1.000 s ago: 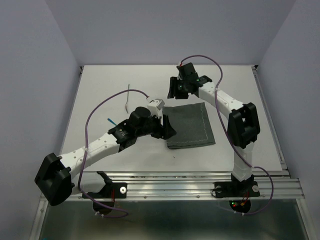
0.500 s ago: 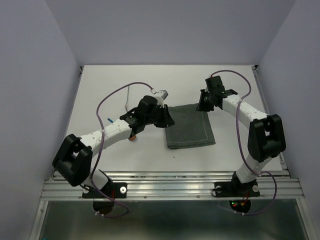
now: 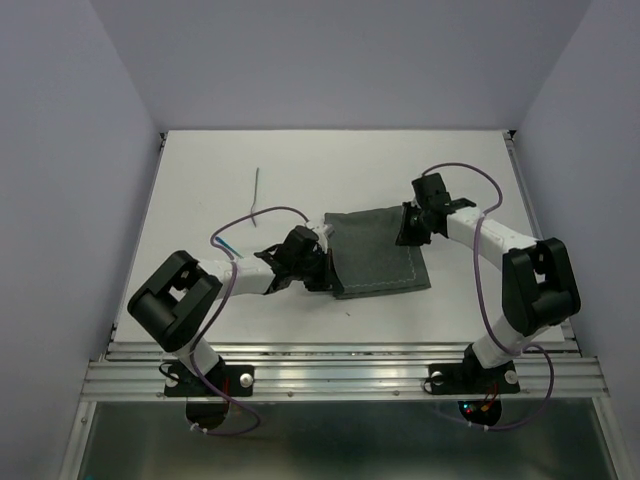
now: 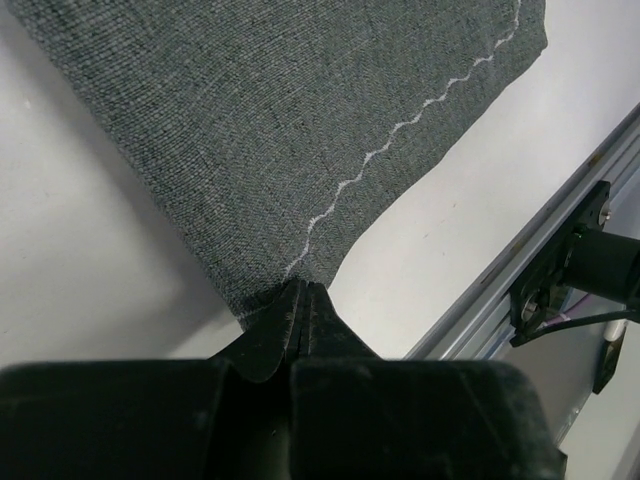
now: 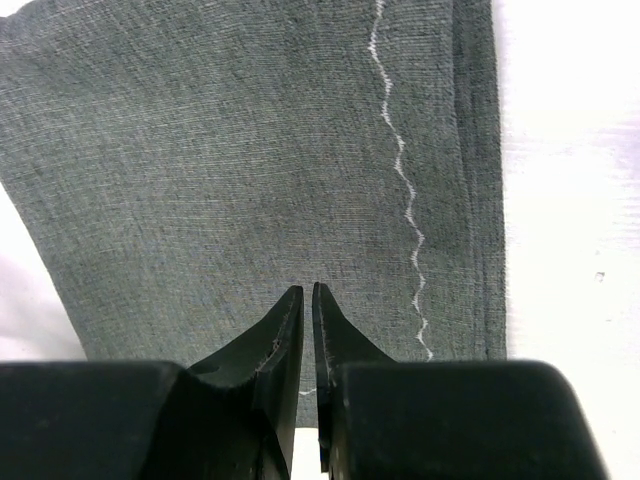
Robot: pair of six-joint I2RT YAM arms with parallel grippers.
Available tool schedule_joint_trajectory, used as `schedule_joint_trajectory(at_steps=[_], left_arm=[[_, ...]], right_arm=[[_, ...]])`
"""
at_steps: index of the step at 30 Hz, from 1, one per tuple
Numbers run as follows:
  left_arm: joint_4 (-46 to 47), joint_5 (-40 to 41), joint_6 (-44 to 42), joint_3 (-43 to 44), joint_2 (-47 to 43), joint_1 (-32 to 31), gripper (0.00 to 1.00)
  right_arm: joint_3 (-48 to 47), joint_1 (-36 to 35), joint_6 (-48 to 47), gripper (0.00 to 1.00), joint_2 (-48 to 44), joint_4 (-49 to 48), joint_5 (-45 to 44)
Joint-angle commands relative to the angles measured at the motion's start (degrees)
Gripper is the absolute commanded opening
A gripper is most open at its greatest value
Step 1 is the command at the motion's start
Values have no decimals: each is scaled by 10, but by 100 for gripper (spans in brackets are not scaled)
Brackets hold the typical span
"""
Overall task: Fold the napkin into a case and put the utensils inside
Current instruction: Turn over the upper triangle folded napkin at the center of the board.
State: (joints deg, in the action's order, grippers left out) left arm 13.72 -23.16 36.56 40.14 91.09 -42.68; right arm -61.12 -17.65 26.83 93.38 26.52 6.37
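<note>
napkin [image 3: 378, 255]: folded, flat on counter [image 3: 230, 320] | left hand [image 4: 303, 292]: pinched shut on its near-left corner | right hand [image 5: 307, 290]: narrow, empty, above its right side | handling: light, limp, likely sags; hold corners, not middle

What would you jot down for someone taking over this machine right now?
Left end effector: shut on the napkin's near left corner.
Right end effector: pinched shut on nothing, above the napkin's right side.
Napkin: lying flat as a broad rectangle in the middle of the table.
Utensils: the grey stick lies far left of the napkin. The spoon is mostly hidden by the left arm, only its teal handle showing.
Done: near left corner gripped.
Left: fold the napkin into a narrow case, then slip both utensils inside.
</note>
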Motion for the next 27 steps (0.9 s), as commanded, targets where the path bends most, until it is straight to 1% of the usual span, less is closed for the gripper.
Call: schedule_joint_trajectory(at_steps=[1,2,3,4,5,9,12,14,17,20,22,23,25,26,27], left_arm=[[45,-15,1,-3,1,-7,0],[41,-14,1,-5,1,-8,0],[35,-14,-2,-9,2,-8,0],[35,-14,-3,-12,4,-8,0],[31,-14,-3,-15,2,-8,0],[20,-7,-4,-33,-7,-9,0],[8,-3,-7,-36,-12,-9,0],[4,-2,-11,-38,-9,-9,0],[3,-3,-13,-36,-4,-9,0],[-2,-8,-15,-31,-13,-9,0],[-15,-6,-24,-15,-32,-9,0],[-36,-2,-28,-4,-41,-9,0],[-62,9,-49,37,-66,-9,0],[-91,15,-57,55,-74,-8,0],[-104,29,-72,90,-88,-5,0]], right_arm=[[10,0,-10,14,-36,-8,-69],[12,20,-12,14,-37,-6,-87],[17,44,-12,14,-39,-6,-87],[18,44,-12,15,-38,-6,-87],[19,67,-11,15,-37,-6,-89],[14,103,-10,15,-15,-7,-103],[4,104,-11,15,13,-7,-105],[0,104,-10,14,36,-15,-89],[7,104,-12,13,57,-37,-27],[13,97,-9,12,65,-54,-8],[14,83,-10,12,74,-58,6],[14,74,-13,11,75,-59,12],[14,74,-17,11,71,-57,12],[14,74,-13,11,66,-55,1],[11,74,-12,11,55,-47,-42]])
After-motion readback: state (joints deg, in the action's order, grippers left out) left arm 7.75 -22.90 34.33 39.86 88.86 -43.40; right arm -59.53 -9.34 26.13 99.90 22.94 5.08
